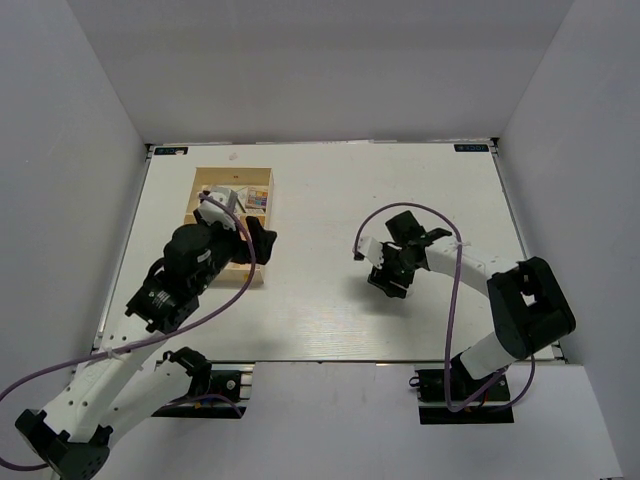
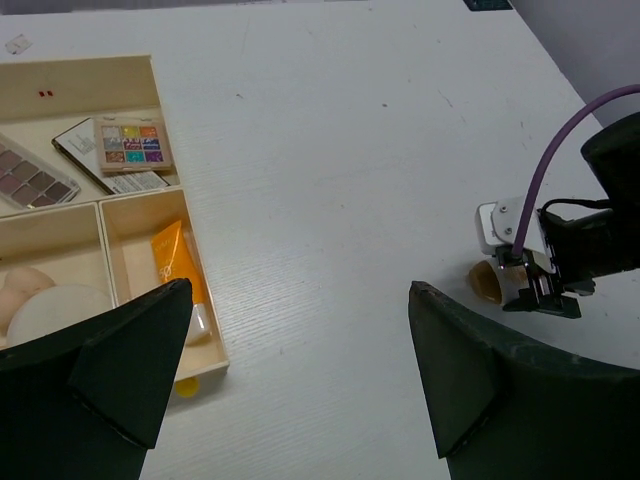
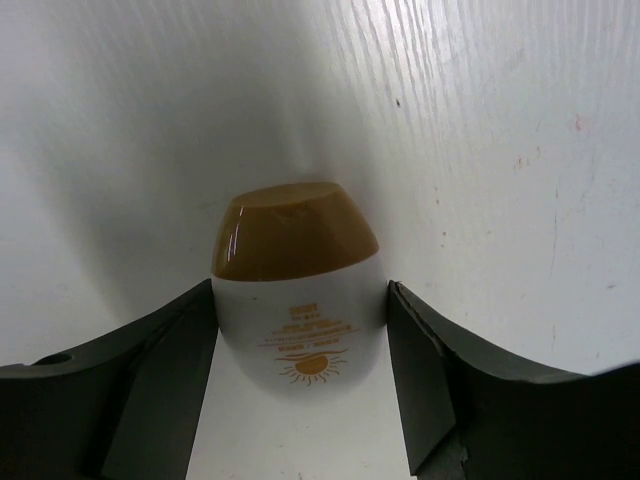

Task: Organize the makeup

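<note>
Overhead, left gripper (image 1: 258,243) hung at the right edge of the wooden compartment box (image 1: 215,178); right gripper (image 1: 390,280) sat low over the table (image 1: 320,200), well apart. Left wrist: jaws stood wide, empty; orange tube (image 2: 172,262) lay in a box compartment. Right wrist: fingers (image 3: 160,370) clasped brown-capped white bottle (image 3: 298,250) on table.

Left hand (image 1: 258,241) at wooden box (image 1: 212,178) edge, right hand (image 1: 389,281) low on table (image 1: 330,190)

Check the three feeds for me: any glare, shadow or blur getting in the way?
Right wrist: a glare streak on the brown cap of the white bottle, its orange print too soft to read, shadow darkening the table at left. Left wrist: own fingers near-black with little detail, the colourful eyeshadow palette sharp. Top external: even light, no glare.
</note>
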You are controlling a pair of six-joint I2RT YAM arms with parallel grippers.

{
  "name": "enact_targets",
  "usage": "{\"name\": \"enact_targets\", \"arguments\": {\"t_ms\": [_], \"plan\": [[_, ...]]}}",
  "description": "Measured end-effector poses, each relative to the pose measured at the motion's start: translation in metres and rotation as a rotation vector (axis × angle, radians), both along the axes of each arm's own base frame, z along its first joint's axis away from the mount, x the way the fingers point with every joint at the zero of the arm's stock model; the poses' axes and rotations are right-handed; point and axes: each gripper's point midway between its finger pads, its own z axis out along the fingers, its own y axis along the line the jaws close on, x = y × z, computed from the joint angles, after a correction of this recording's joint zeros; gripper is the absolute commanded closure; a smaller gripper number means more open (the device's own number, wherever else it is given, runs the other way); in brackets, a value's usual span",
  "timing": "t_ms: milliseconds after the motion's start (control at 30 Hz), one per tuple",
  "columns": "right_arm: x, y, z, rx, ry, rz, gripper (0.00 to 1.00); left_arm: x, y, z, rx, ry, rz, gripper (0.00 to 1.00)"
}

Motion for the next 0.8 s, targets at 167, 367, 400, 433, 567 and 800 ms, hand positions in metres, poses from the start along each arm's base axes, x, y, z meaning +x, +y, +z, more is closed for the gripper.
{"name": "enact_targets", "arguments": {"t_ms": [167, 367, 400, 433, 567, 800], "plan": [[-0.001, 0.045, 0.027, 0.072, 0.027, 0.048, 0.92, -0.013, -0.003, 0.01, -0.034, -0.068, -0.065, 0.02], [0.014, 0.158, 0.08, 0.272, 0.064, 0.132, 0.95, -0.033, -0.006, 0.037, -0.094, -0.204, -0.15, 0.02], [0.016, 0.175, 0.087, 0.305, 0.073, 0.138, 0.95, -0.038, -0.007, 0.041, -0.105, -0.231, -0.169, 0.02], [0.018, 0.193, 0.096, 0.348, 0.083, 0.144, 0.95, -0.043, -0.007, 0.047, -0.119, -0.268, -0.186, 0.02], [0.029, 0.25, 0.12, 0.477, 0.126, 0.144, 0.96, -0.065, -0.001, 0.062, -0.158, -0.388, -0.232, 0.02], [0.054, 0.321, 0.139, 0.646, 0.129, 0.133, 0.97, -0.074, -0.001, 0.079, -0.174, -0.474, -0.265, 0.02]]}}
